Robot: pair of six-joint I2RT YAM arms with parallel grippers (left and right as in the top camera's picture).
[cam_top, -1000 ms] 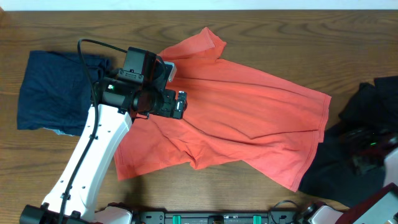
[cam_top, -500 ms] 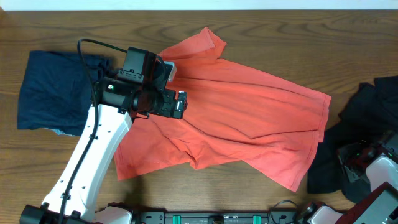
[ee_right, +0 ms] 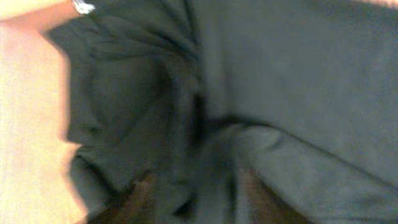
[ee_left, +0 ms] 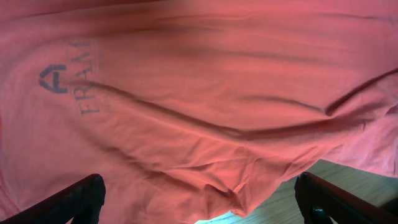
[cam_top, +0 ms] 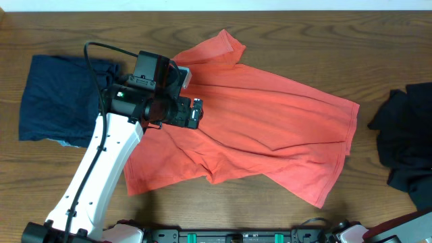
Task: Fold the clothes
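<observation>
The coral-red T-shirt (cam_top: 270, 131) lies spread and rumpled across the middle of the table. My left gripper (cam_top: 194, 113) hovers over its left part, and in the left wrist view that gripper (ee_left: 200, 208) is wide open, with the shirt (ee_left: 205, 106) and its faint lettering (ee_left: 84, 78) below. The navy garment (cam_top: 57, 98) lies at the far left. A black garment (cam_top: 408, 145) is heaped at the right edge. In the blurred right wrist view the black garment (ee_right: 280, 81) fills the frame close around my right gripper (ee_right: 200, 199); whether it holds the cloth is unclear.
The table is brown wood (cam_top: 290, 27). The left arm's white link (cam_top: 94, 179) crosses the front left. The arms' base hardware (cam_top: 236, 236) sits along the front edge.
The right gripper has left the overhead view. The black garment has been drawn to the right, off the coral shirt's hem. The left arm has not moved.
</observation>
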